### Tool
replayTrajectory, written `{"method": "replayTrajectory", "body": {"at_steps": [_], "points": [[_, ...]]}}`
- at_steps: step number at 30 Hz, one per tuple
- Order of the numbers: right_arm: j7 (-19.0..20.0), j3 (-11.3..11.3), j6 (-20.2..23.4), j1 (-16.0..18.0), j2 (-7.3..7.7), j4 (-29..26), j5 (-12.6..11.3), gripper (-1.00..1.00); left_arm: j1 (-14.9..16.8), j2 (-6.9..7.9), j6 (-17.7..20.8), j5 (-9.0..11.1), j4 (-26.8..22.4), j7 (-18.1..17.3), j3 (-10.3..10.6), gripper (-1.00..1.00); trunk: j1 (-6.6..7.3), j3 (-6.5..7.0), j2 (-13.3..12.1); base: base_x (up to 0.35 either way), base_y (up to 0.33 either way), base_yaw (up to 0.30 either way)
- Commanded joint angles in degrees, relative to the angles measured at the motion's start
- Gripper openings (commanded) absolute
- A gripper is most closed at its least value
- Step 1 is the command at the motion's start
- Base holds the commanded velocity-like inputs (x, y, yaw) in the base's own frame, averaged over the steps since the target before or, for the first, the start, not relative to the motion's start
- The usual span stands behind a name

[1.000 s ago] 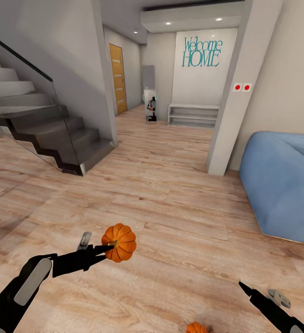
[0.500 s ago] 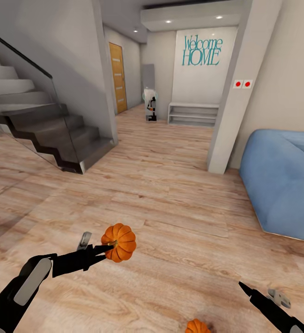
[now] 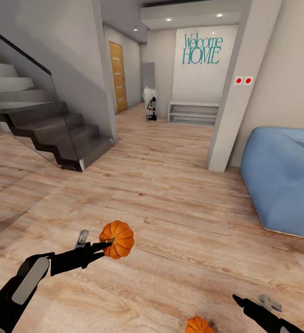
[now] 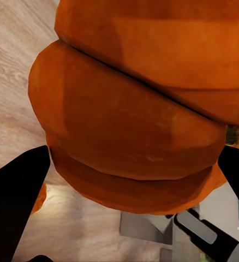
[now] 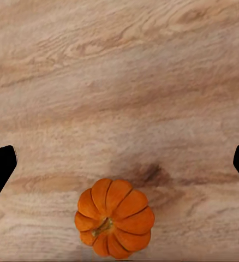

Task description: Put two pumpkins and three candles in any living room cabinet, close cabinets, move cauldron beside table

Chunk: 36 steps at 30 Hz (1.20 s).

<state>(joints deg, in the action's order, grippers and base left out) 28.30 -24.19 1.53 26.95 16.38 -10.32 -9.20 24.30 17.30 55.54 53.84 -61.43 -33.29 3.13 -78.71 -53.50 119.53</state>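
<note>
Head view: left gripper point(image 3: 106, 243) clamped on an orange pumpkin point(image 3: 118, 239), carried above wooden floor point(image 3: 179, 203); right gripper point(image 3: 251, 307) low at the right, fingers spread apart; second pumpkin point(image 3: 198, 325) on the floor near the bottom edge; staircase point(image 3: 40, 125) on the left, blue sofa point(image 3: 281, 180) on the right.

Left wrist view: close on held pumpkin point(image 4: 136, 109), pinched between black fingers point(image 4: 16, 196).

Right wrist view: looking down on second pumpkin point(image 5: 114, 225) resting alone on floorboards, fingertips point(image 5: 0, 166) wide apart.
</note>
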Motion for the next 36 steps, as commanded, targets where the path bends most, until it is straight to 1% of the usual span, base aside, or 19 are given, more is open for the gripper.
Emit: {"method": "replayTrajectory", "body": {"at_steps": [1,6,9,11,13,15,29,36], "points": [[0.3,0.1,0.3,0.0,-0.13,0.0,-0.4,1.0,0.0,0.03,0.2,0.1,0.0,-0.2,0.0,-1.0,-0.22,-0.23,0.4,0.0,0.0,0.0],[0.6,0.2,2.2,0.0,-0.39,0.0,0.6,1.0,0.0,0.03,0.2,0.2,-0.1,-0.3,0.0,-1.0,-1.31,-1.13,2.4,0.0,0.0,0.0],[1.3,0.2,2.8,0.0,-0.46,0.0,2.1,1.0,0.0,0.02,0.2,0.2,-0.3,-0.3,0.1,-1.0,-1.97,-1.67,3.6,0.0,0.0,0.0],[2.1,0.2,2.9,0.0,-0.47,0.0,2.8,1.0,0.0,0.02,0.2,0.2,-0.7,-0.3,0.0,-1.0,-2.41,-2.03,4.4,0.0,0.0,0.0],[4.0,0.2,3.0,0.0,-0.47,0.0,3.7,1.0,0.0,0.01,0.2,0.2,-1.2,-0.3,0.0,-1.0,-2.85,-2.39,5.2,0.0,0.0,0.0],[5.2,0.2,3.0,0.0,-0.47,0.0,4.1,1.0,0.0,0.01,0.2,0.2,-1.3,-0.3,0.0,-1.0,-3.29,-2.74,6.1,0.0,0.0,0.0],[6.4,0.2,3.0,0.0,-0.47,-0.1,4.4,1.0,0.0,0.01,0.3,0.2,-1.3,-0.3,0.1,-1.0,-6.37,-5.26,11.7,0.0,0.0,0.0],[10.8,0.3,2.9,0.0,-0.47,-0.1,4.4,1.0,0.0,-0.02,0.2,0.2,-1.3,-0.3,0.1,-1.0,-7.9,-6.51,14.5,0.0,0.0,0.0]]}}
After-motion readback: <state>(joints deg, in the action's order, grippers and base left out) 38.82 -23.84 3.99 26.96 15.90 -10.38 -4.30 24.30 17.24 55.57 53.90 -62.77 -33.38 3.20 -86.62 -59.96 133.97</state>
